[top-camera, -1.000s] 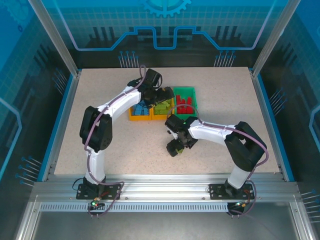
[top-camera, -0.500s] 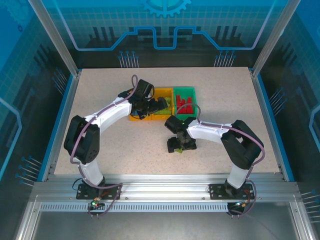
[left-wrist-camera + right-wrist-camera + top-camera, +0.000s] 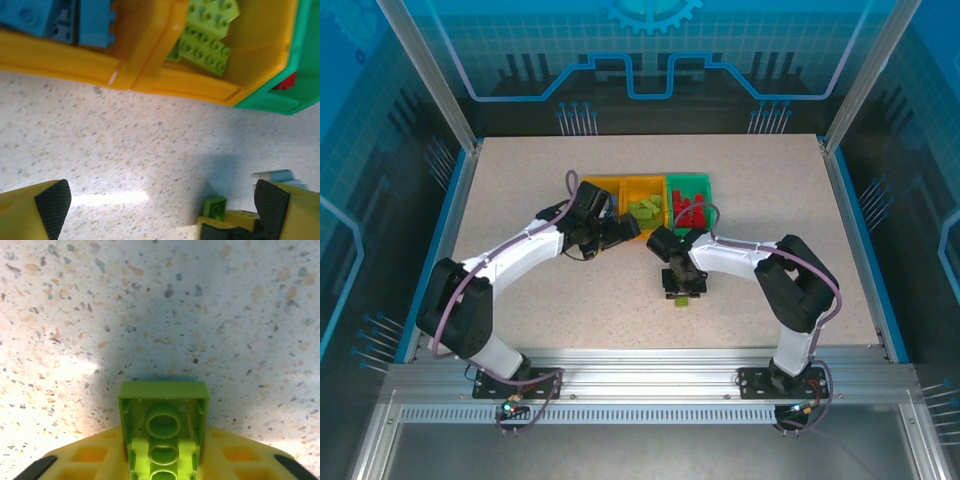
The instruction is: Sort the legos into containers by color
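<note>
right pincer (image 3: 165, 466) closed on lime brick (image 3: 163, 422) by one end | left pincer (image 3: 162, 200) wide | risk: shallow hold, brick may pivot out on lift

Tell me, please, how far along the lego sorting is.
Done: blue bricks in the left orange-yellow bin, lime green bricks in the middle bin, red bricks in the green bin. In hand: right gripper pinching a loose lime brick. Left: moving it to the middle bin.

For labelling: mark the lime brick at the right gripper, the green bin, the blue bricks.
Lime brick (image 3: 163, 426), right wrist view, hollow underside.
Green bin (image 3: 272, 100), left wrist view, near wall.
Blue bricks (image 3: 30, 15), left wrist view, studded top.
</note>
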Robot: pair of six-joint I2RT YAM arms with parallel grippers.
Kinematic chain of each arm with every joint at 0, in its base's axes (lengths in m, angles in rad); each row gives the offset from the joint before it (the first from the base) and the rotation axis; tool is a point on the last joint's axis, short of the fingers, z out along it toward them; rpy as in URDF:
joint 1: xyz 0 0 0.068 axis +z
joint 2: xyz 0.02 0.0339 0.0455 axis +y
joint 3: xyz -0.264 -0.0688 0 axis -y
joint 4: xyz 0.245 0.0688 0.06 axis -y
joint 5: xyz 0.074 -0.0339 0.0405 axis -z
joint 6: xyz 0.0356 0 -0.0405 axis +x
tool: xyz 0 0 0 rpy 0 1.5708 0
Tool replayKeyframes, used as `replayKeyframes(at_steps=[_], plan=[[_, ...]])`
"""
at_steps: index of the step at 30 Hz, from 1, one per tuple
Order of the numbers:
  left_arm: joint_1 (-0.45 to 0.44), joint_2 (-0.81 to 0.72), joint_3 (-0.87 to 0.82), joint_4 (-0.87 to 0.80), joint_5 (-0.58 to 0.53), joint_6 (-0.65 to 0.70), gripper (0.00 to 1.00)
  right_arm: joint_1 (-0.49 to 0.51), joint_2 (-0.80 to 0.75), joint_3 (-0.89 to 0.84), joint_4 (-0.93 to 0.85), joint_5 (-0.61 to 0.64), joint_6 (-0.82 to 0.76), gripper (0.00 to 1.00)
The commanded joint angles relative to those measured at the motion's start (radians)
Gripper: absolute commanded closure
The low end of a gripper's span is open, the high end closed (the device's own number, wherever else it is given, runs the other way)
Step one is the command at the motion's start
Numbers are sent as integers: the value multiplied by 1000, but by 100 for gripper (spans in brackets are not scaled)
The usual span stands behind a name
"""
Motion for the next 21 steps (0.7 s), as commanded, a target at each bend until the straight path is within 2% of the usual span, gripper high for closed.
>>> replayKeyframes(at_steps=[1, 5, 10, 21], plan=[[6, -42, -70, 6, -38, -17, 1, 0, 47, -16, 100, -7, -16, 71], [6, -84, -153, 15, -57, -32, 1, -5, 9, 59, 80, 12, -75, 73], [6, -136, -259, 11, -97, -54, 1, -56, 30, 264, 29, -1, -190, 73], [3, -311, -469, -10, -139, -98, 1, -208, 275, 710, 26, -101, -276, 73]])
